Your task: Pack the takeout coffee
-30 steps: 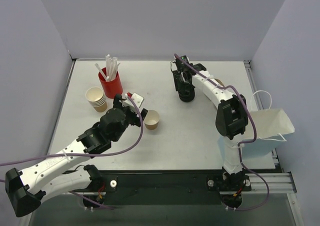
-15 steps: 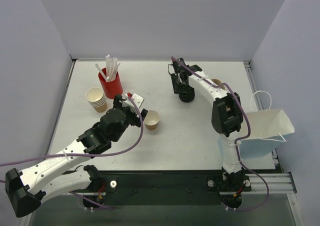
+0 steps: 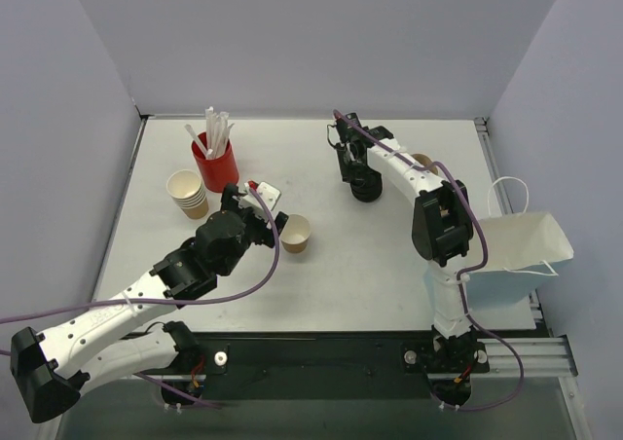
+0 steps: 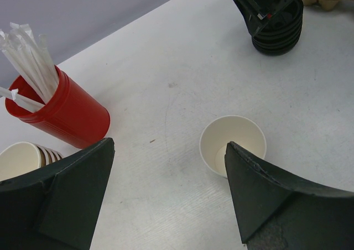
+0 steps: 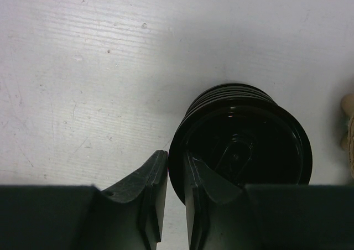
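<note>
The right claw (image 5: 176, 167) is pinching the near rim of the top lid (image 5: 243, 145), with 1 finger outside and 1 inside. How firmly it is biting I cannot tell. That lid is sitting on a stack (image 4: 276, 31) of black lids toward the far middle of the table (image 3: 370, 275).

The left claw (image 4: 168, 147) is standing spread wide and holding nothing. The cup (image 4: 232, 145) is standing upright and lidless just ahead of it, untouched. So the coffee is not yet capped, and the step in hand looks like fetching a lid.

The next move is calling for a straight lift that takes 1 lid without dragging its neighbours, then a carry to the cup. The bag (image 3: 521, 245) is lying open at the right edge, well apart.

The table is showing white and lightly scratched, and plain lilac-grey walls are enclosing it on 3 sides.
</note>
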You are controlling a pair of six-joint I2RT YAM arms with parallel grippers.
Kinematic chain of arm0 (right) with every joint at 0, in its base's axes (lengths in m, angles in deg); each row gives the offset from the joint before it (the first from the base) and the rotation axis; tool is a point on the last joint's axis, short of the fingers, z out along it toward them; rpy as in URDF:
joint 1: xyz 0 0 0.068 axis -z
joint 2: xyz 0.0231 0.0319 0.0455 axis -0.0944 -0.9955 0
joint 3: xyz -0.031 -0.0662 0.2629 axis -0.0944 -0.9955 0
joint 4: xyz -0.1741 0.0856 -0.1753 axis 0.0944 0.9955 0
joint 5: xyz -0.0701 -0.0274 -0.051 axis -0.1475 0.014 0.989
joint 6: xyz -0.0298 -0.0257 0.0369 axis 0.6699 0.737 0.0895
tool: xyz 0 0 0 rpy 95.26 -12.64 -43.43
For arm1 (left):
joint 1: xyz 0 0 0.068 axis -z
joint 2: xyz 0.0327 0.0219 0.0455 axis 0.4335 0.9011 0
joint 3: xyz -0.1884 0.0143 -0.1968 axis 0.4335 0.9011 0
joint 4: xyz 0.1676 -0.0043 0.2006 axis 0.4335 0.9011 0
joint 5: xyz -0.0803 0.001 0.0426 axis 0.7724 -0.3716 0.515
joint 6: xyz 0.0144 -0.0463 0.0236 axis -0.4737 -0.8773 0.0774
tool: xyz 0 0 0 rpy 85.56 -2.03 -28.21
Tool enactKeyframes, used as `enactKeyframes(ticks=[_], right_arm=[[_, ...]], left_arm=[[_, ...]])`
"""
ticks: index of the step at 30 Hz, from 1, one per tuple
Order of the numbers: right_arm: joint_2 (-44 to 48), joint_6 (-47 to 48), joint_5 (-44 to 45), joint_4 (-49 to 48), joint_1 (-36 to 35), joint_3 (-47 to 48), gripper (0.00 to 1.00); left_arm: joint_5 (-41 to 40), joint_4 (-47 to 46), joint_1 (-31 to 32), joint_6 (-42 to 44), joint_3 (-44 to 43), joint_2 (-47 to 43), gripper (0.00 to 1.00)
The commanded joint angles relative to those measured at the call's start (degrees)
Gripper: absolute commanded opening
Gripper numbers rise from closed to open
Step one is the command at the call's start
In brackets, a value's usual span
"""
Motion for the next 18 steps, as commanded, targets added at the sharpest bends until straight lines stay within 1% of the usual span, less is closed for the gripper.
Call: enactKeyframes(ticks=[1,3,5,13,18], right_arm=[[1.7,0.7,1.3,2.3,-0.2,2.6,0.2],[2.3,1.2,1.0,2.4,-0.2,2.6,0.14],[2.6,1.3,1.0,2.4,-0.2,2.8,0.13],[3.2,0.9,0.5,2.8,-0.2,2.9,0.09],[4.0,-0.2,0.4,2.7,-0.2,3.2,0.09]], left_arm=[[0.7,-2.0,-0.2,0.8,-1.5,-0.3,0.91],[0.7,-2.0,-0.2,0.8,-1.4,-0.3,0.91],[0.7,-2.0,-0.2,0.8,-1.4,-0.3,0.91],[0.9,-2.2,-0.2,1.0,-1.2,-0.9,0.91],[0.9,-2.1,-0.2,1.1,-1.1,-1.2,0.91]])
